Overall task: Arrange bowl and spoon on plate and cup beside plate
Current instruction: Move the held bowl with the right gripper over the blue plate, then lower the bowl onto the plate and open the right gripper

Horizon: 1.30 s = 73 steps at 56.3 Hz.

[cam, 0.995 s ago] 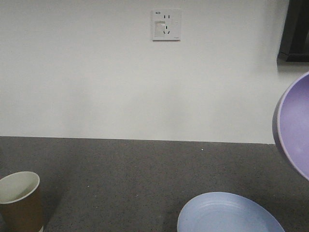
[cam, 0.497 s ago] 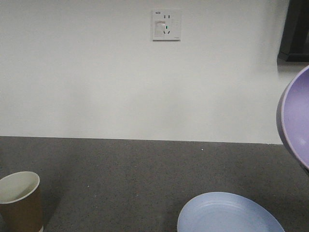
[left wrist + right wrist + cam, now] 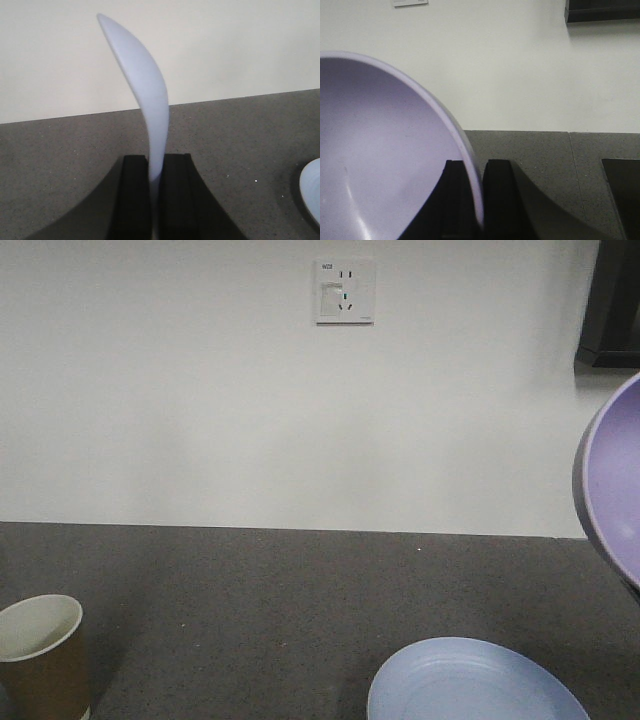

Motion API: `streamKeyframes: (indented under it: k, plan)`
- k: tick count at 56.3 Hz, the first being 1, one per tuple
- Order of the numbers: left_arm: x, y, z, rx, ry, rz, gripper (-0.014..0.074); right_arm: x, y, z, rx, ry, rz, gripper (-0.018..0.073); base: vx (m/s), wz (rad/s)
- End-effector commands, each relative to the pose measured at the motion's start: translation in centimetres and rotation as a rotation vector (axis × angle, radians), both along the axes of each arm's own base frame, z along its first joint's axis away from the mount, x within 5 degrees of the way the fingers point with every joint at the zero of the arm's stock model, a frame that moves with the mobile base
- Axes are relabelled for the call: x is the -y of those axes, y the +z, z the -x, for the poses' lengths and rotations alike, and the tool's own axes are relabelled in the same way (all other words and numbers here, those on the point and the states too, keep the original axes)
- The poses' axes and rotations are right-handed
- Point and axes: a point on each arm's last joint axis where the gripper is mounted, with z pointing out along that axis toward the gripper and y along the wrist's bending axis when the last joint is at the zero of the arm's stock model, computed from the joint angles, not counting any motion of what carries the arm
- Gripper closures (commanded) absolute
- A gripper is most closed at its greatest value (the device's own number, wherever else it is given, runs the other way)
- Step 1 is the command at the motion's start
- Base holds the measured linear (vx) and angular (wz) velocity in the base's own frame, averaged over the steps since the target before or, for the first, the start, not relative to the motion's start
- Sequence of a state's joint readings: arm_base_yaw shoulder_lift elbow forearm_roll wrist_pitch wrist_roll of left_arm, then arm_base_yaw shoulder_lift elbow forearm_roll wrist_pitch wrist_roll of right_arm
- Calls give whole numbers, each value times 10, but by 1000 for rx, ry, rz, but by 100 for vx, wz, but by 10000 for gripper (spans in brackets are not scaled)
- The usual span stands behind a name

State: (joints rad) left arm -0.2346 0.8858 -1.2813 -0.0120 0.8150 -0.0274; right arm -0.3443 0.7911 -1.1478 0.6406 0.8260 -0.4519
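The lavender bowl (image 3: 615,490) hangs tilted in the air at the right edge of the front view, above the pale blue plate (image 3: 470,685). My right gripper (image 3: 476,165) is shut on the bowl (image 3: 385,150), one finger inside the rim and one outside. My left gripper (image 3: 156,160) is shut on the pale blue spoon (image 3: 147,95), which stands upright above the jaws with its scoop at the top. An edge of the plate (image 3: 312,195) shows at the right of the left wrist view. The brown paper cup (image 3: 40,655) stands upright at the front left of the counter.
A dark grey speckled counter (image 3: 250,590) runs back to a white wall with a socket (image 3: 345,290). A black object (image 3: 610,300) hangs at the wall's top right. A dark flat panel (image 3: 622,195) lies in the counter to the right of the right gripper.
The bowl has shifted slightly to the right and up in the front view since a second ago. Cup and plate have not moved.
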Motion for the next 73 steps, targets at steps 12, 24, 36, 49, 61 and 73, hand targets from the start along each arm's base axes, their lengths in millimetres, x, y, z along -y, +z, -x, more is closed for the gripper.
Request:
streamKeyframes:
  k: [12,24,36,49,61,73]
  plan:
    - [0,20,2,143,-2,41,603,-3,19,-6,119,24,-169,568,0,0]
    - [-1,18,3,122,1,29,603,12,-32,-78,-229,60,-230,568,0,0]
    - [-1,15,3,94,1,19,603,-12,-101,-141,-570,144,-77,568,0,0]
    - [-1,15,3,93,1,19,603,-40,-143,-178,-658,175,-7,568,0,0]
    - [-1,14,4,79,0,18,603,-49,-174,-197,-729,184,-35,568,0,0]
    - [-1,12,4,60,0,13,603,-50,-190,-205,-767,194,-38,566,0,0]
